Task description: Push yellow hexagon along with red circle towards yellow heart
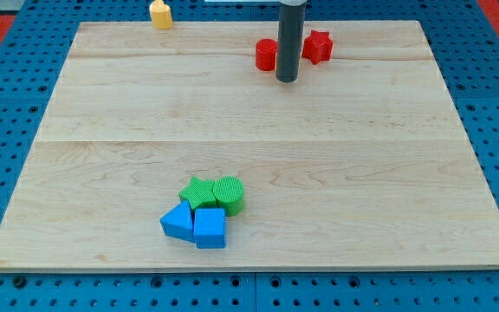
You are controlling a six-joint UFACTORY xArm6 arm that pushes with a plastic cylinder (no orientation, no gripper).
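My tip (287,81) rests on the board near the view's top centre. A red circle (266,55) stands just left of the rod, touching or nearly touching it. A red star-like block (319,46) sits just right of the rod. One yellow block (160,14) stands at the board's top edge, far to the left of my tip; I cannot make out its shape. No second yellow block shows.
A cluster lies at the view's bottom centre-left: a green star (197,192), a green circle (230,194), a blue triangle-like block (178,222) and a blue cube-like block (210,229), all touching. The wooden board (362,173) lies on a blue pegboard.
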